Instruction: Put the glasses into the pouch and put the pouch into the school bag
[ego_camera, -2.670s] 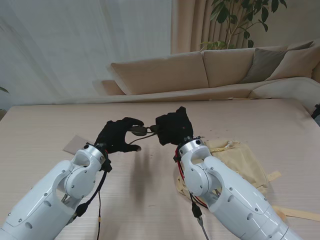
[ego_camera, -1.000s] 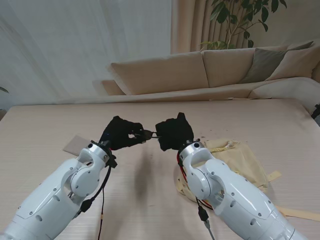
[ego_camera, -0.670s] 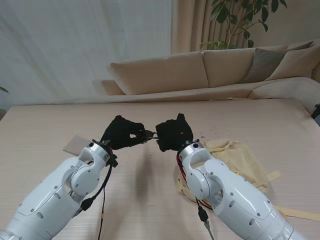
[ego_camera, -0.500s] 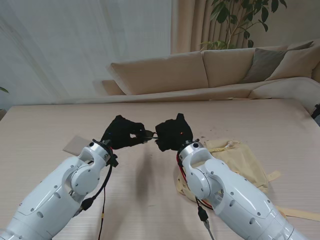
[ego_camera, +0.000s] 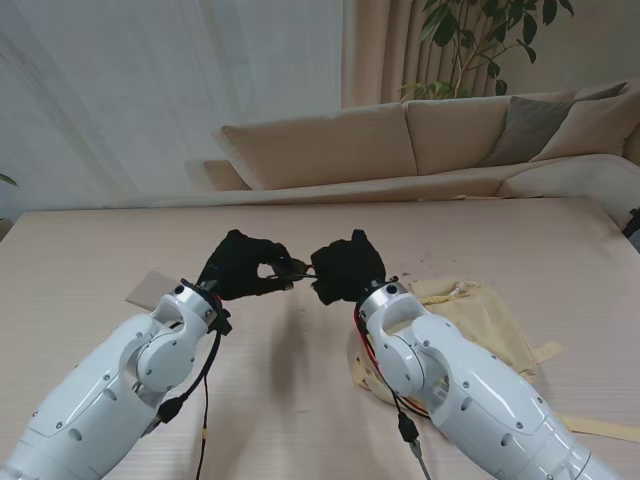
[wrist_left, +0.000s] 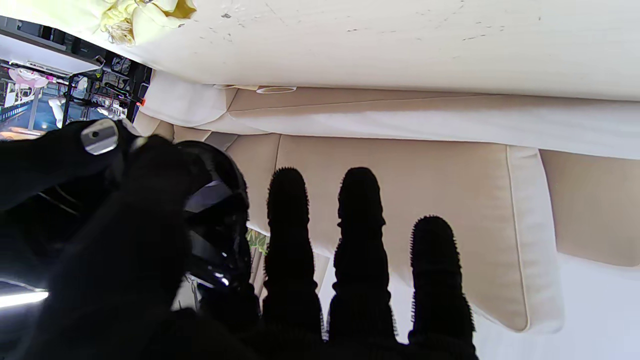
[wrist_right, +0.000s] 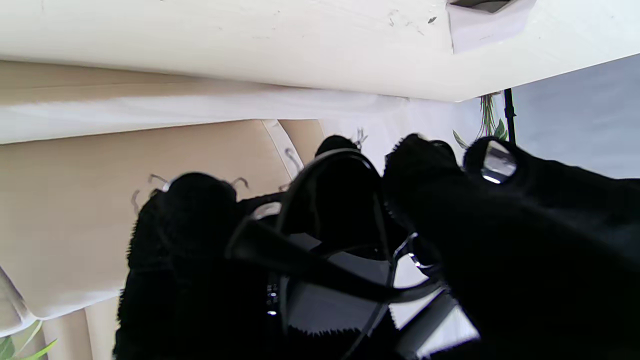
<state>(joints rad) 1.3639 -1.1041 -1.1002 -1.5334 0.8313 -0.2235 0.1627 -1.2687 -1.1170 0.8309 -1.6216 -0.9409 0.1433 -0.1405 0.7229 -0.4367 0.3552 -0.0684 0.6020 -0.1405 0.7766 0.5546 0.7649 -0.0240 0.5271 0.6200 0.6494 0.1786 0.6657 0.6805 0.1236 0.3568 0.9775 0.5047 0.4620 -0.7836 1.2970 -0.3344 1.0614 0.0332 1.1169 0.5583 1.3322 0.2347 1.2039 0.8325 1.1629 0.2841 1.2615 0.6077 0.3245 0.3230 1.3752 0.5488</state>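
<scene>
Dark-framed glasses (ego_camera: 291, 269) hang above the table between my two black-gloved hands. My left hand (ego_camera: 240, 267) pinches one end with thumb and forefinger, and a dark lens (wrist_left: 215, 220) shows against its fingers in the left wrist view. My right hand (ego_camera: 347, 268) is closed on the other end; the frame and a folded temple (wrist_right: 320, 250) cross its palm in the right wrist view. The pale grey pouch (ego_camera: 153, 289) lies flat on the table to the left, behind my left forearm. The cream school bag (ego_camera: 478, 318) lies to the right, partly hidden by my right arm.
The bag's straps (ego_camera: 595, 428) trail toward the right front edge of the table. A beige sofa (ego_camera: 420, 140) and curtains stand beyond the table's far edge. Cables run along both forearms.
My left hand has closed tighter on the glasses and my right hand has lowered slightly. In the last second almost nothing has moved.
</scene>
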